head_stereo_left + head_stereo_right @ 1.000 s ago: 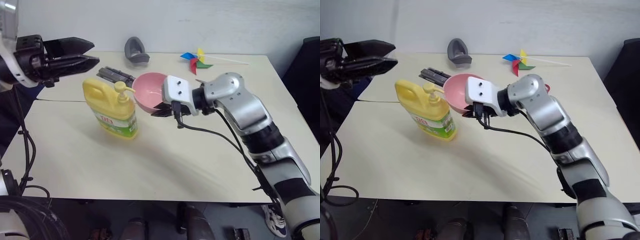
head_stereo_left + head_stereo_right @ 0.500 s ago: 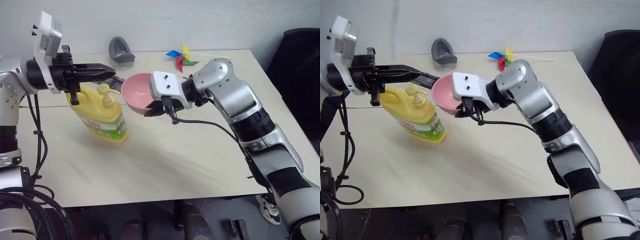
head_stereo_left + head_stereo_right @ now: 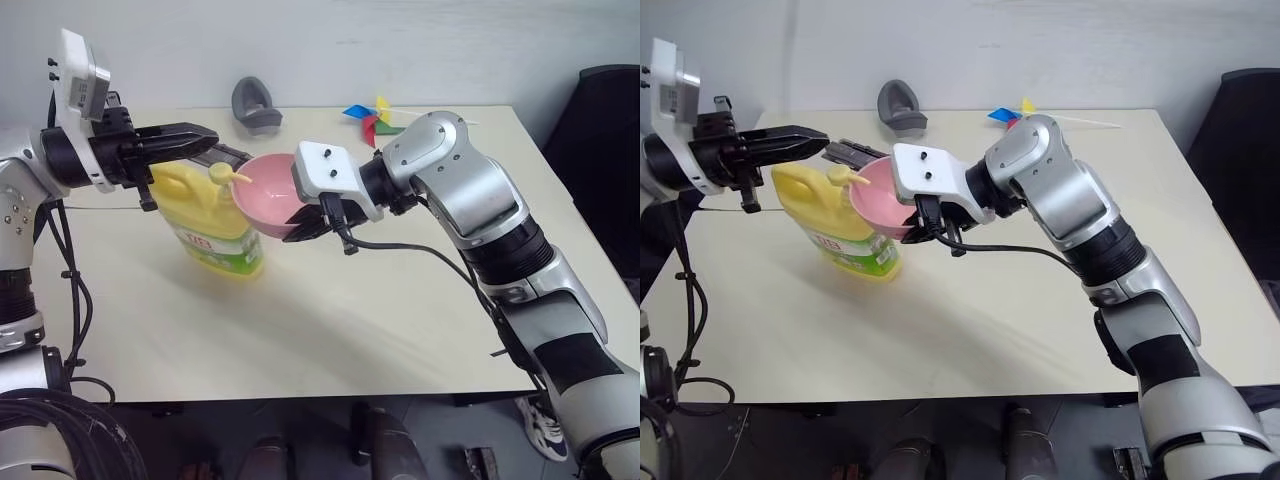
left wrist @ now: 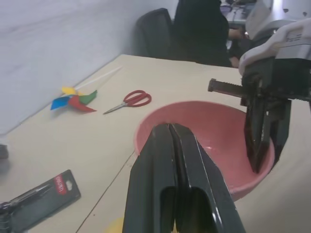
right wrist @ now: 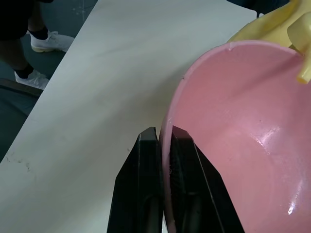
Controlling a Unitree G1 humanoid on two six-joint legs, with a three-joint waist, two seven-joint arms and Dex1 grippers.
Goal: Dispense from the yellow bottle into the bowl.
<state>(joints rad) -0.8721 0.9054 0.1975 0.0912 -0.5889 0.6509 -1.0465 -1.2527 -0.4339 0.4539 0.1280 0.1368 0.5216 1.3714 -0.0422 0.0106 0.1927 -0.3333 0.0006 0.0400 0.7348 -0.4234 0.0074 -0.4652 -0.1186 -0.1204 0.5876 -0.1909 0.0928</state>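
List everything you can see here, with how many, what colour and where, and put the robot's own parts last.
yellow bottle: one, yellow, green-and-white label, standing on the table's left side.
bowl: one, pink, held by its rim, against the bottle's pump spout.
pinwheel: one, multicoloured, far side.
scissors: one, red-handled, near the pinwheel.
grey object: one, far edge.
black packaged item: one, behind the bottle.
table: one, cream.
chair: one, black, right.
left pincer: black, shut, above the pump.
right pincer: black, shut on the bowl's rim.
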